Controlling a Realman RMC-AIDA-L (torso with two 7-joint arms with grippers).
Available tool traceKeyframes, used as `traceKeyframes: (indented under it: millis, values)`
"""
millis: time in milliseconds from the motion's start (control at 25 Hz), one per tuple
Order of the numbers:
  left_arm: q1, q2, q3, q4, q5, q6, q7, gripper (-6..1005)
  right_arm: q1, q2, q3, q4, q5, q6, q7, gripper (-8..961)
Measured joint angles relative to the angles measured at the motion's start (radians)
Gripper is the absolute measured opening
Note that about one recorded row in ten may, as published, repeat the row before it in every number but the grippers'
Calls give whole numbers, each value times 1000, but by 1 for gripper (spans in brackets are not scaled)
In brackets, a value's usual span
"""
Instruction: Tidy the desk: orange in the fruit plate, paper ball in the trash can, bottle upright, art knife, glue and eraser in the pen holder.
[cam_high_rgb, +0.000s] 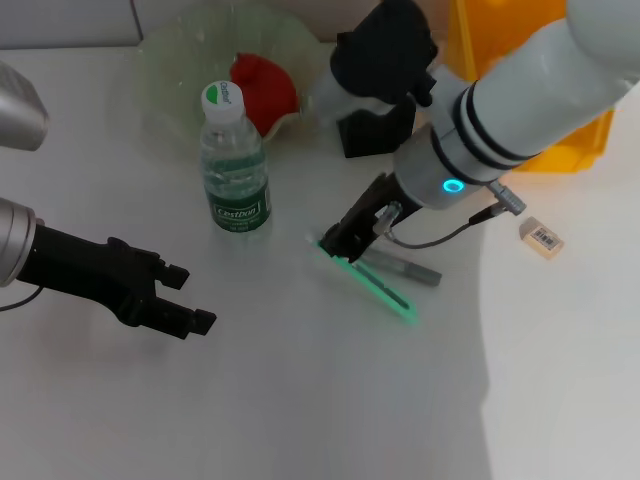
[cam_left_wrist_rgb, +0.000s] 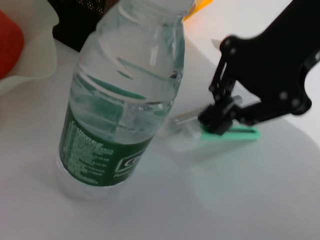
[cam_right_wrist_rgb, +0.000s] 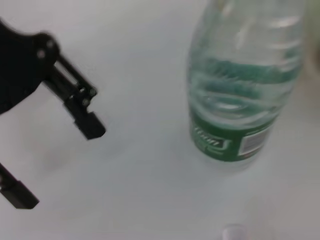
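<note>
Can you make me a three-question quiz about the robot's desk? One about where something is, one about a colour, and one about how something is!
1. Where is the eraser?
A. on the desk, to the right of the right gripper
B. inside the pen holder
C. on the fruit plate

2. What colour is the art knife?
A. red
B. green
C. blue

3. How is the bottle?
A. lying on its side
B. standing upright
C. held in the air

Answers:
1. A: it lies alone on the desk, far from the black pen holder.
2. B: its long body is bright green, under the right gripper.
3. B: its white cap points up, and the open left gripper is not touching it.
</note>
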Motion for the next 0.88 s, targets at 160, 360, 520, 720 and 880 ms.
traceKeyframes:
  millis: [160,360,520,720,880]
  values:
    - [-4,1,0,1,0,4,-1,840,-83,0,80,-155,-34,-60,1,71]
    - [-16,0,-2,3,0,12,-5,840,-174,-1,159,-303,-47,-116,-4,70]
    - [-27,0,-5,3,0,22,-8,841,-239,-1,205,-401,-67,-130,-6,69]
    - [-34,0,-8,3,0,24,-8,841,-312,3,326,-508,-31,-129,-52,68]
    - [-39,-3,-9,2,0,23,-10,841,-343,2,480,-535,103,-115,-130,67]
